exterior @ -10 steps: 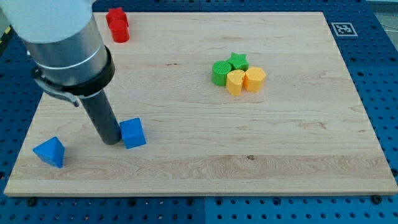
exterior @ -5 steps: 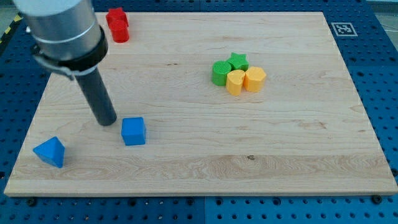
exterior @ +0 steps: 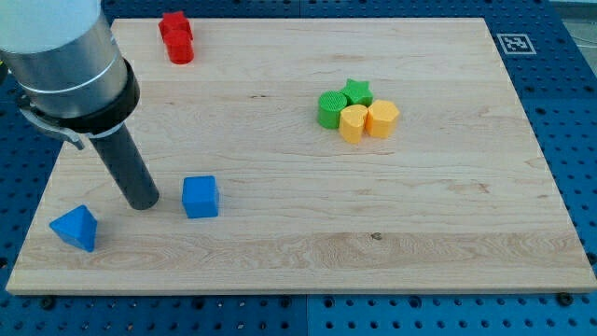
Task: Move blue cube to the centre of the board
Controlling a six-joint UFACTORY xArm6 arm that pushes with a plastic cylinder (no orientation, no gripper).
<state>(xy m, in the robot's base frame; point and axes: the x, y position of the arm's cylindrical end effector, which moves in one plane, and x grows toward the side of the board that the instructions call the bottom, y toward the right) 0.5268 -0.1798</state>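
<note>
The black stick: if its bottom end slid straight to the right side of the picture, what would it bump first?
Most likely the blue cube. My tip sits just to its left, apart from it, at roughly the same height in the view.

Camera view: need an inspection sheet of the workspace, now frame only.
Surface: wooden board, flat, on blue pegboard.
Job's things: blue cube, lower left, apart from my tip, which sits to its left.
Clutter: blue wedge-like block; two red blocks; green star, green cylinder, two yellow blocks clustered.
Grippers: none, rod only.
Cables: nothing seen.
Surroundings: fiducial tag.
</note>
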